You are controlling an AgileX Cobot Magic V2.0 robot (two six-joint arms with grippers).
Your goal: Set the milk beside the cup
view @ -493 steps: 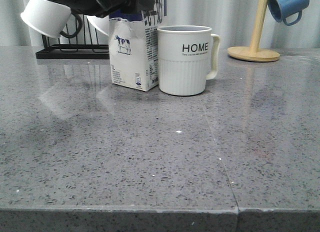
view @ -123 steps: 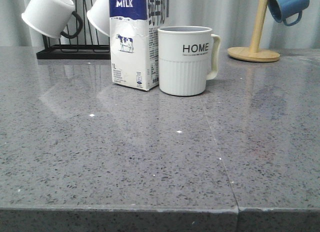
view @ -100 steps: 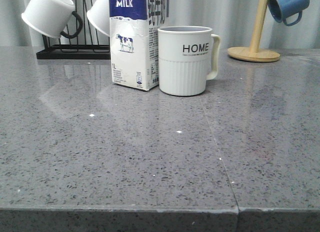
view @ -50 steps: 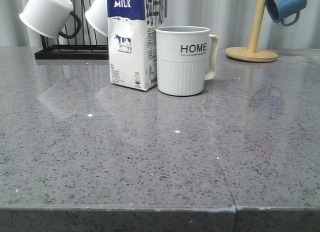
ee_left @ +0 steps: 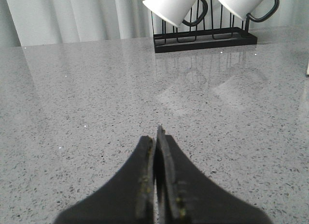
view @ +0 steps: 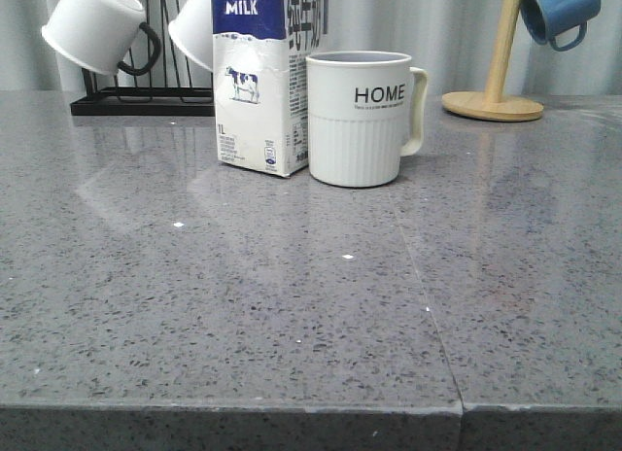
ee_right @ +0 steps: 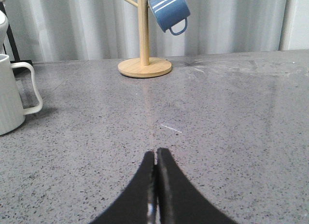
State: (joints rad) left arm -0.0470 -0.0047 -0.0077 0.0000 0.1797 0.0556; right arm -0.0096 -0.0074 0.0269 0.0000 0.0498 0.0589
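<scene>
Grey speckled stone counter (view: 292,305) fills the front view, where the milk (view: 260,77) stands upright just left of the cup (view: 360,116), their sides touching or nearly so, with no arm in sight; the job looks done. From the left wrist, the left gripper (ee_left: 155,137) has its jaws pressed together on nothing, low over bare counter, facing the black rack (ee_left: 203,38) of white mugs (ee_left: 171,3). From the right wrist, the right gripper (ee_right: 155,159) is likewise closed and empty, the cup's handle off to one side. Little threatens now; a careless sweep of either arm toward the pair could topple the tall carton.
</scene>
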